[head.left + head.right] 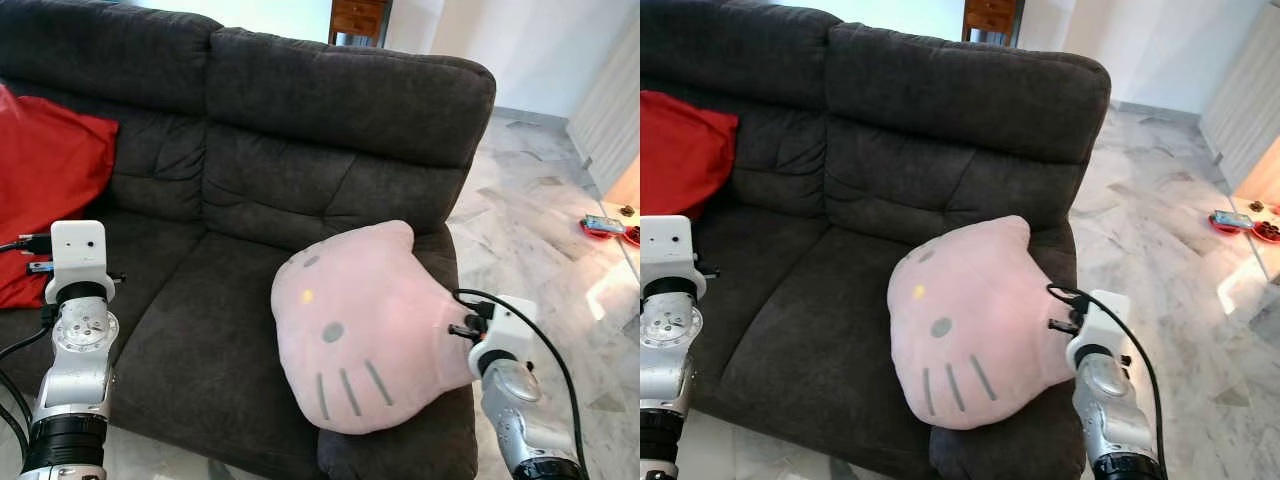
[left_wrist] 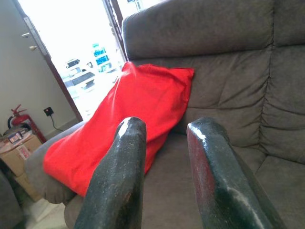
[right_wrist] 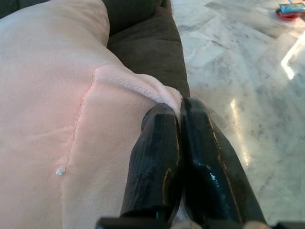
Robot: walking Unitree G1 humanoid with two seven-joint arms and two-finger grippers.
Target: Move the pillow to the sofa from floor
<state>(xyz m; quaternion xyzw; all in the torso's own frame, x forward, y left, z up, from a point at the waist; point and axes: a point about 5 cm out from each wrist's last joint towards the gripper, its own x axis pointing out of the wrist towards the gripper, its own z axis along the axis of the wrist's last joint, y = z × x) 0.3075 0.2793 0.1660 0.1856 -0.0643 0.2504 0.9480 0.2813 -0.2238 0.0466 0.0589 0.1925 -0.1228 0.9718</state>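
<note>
1. Beside the red cushion (image 1: 45, 185), the left gripper (image 2: 167, 157) hangs idle over the seat, fingers parted, holding nothing.
2. The pink pillow (image 1: 365, 330) rests on the sofa (image 1: 300, 110), against its right armrest: placing looks nearly done.
3. The right gripper (image 3: 178, 131) pinches the pillow's edge, fingers apparently closed; next, release and retreat.

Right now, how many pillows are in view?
2. The pink cat-face pillow lies on the sofa's right seat, its edge pinched by the right gripper. The red pillow leans at the sofa's left end. More could sit outside the views.
</note>
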